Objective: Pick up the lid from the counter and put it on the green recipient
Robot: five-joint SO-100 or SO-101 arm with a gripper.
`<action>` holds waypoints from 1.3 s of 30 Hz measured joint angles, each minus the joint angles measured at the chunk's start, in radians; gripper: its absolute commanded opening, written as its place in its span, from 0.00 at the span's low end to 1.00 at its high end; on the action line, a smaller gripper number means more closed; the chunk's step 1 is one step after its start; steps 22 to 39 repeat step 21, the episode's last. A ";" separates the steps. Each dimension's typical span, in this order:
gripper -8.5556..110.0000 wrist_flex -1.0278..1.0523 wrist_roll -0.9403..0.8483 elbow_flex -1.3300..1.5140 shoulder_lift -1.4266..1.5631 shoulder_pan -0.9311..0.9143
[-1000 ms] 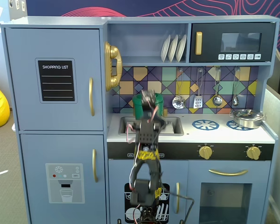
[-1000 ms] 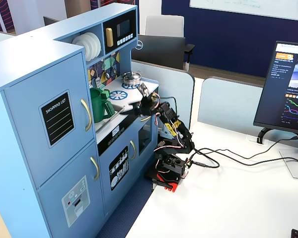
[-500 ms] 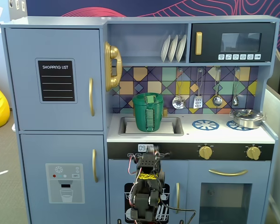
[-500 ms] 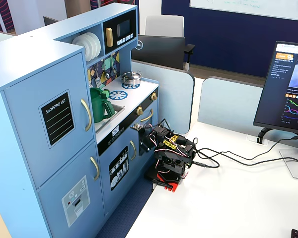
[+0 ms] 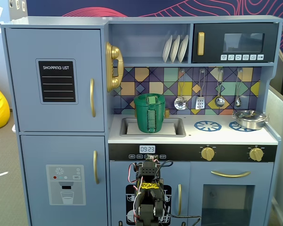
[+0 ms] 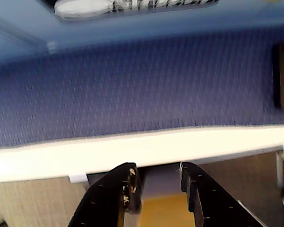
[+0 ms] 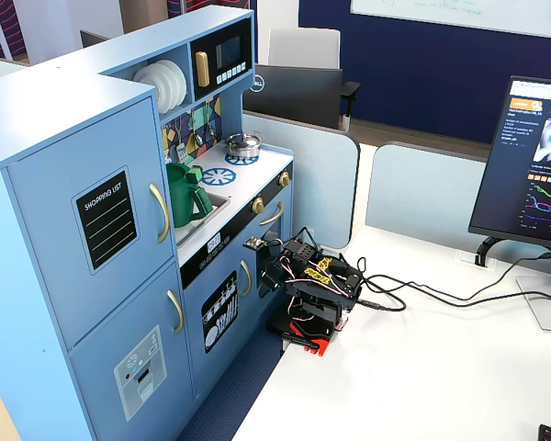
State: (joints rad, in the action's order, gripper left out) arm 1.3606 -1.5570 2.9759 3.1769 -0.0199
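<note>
One green recipient (image 5: pixel 150 113) stands in the sink at the centre of a fixed view — tall, ribbed, dark green, with a lighter strap handle. One lid (image 5: pixel 150 99) sits on top of it. My gripper (image 6: pixel 157 176) — wrist view, bottom centre — is apart and empty.

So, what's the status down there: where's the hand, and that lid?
Hand open, empty; arm folded low. Lid looks already seated on green recipient, which stands in the sink. Nothing blocking.
</note>
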 measured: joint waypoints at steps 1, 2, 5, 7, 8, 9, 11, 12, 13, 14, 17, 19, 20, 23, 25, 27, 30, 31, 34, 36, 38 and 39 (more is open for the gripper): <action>0.11 0.000 0.003 0.002 0.002 0.003; 0.11 0.000 0.008 0.002 0.006 0.008; 0.11 0.000 0.011 0.002 0.008 0.011; 0.11 0.000 0.011 0.002 0.008 0.008; 0.11 0.000 0.011 0.002 0.008 0.006; 0.11 0.000 0.011 0.002 0.008 0.005; 0.12 0.000 0.011 0.002 0.008 0.005; 0.12 0.000 0.011 0.002 0.008 0.005; 0.12 0.000 0.011 0.002 0.008 0.005; 0.12 0.000 0.011 0.002 0.008 0.005; 0.12 0.000 0.011 0.002 0.008 0.005; 0.12 0.000 0.011 0.002 0.008 0.005; 0.12 0.000 0.011 0.002 0.008 0.005; 0.12 0.000 0.011 0.002 0.008 0.005; 0.12 0.000 0.011 0.002 0.008 0.005; 0.12 0.000 0.011 0.002 0.008 0.005; 0.12 0.000 0.011 0.002 0.008 0.005; 0.12 0.000 0.011 0.002 0.008 0.005; 0.12 0.000 0.011 0.002 0.008 0.005; 0.12 0.000 0.011 0.002 0.008 0.005; 0.12 0.000 0.011 0.002 0.008 0.005; 0.12 0.000 0.011 0.002 0.008 0.005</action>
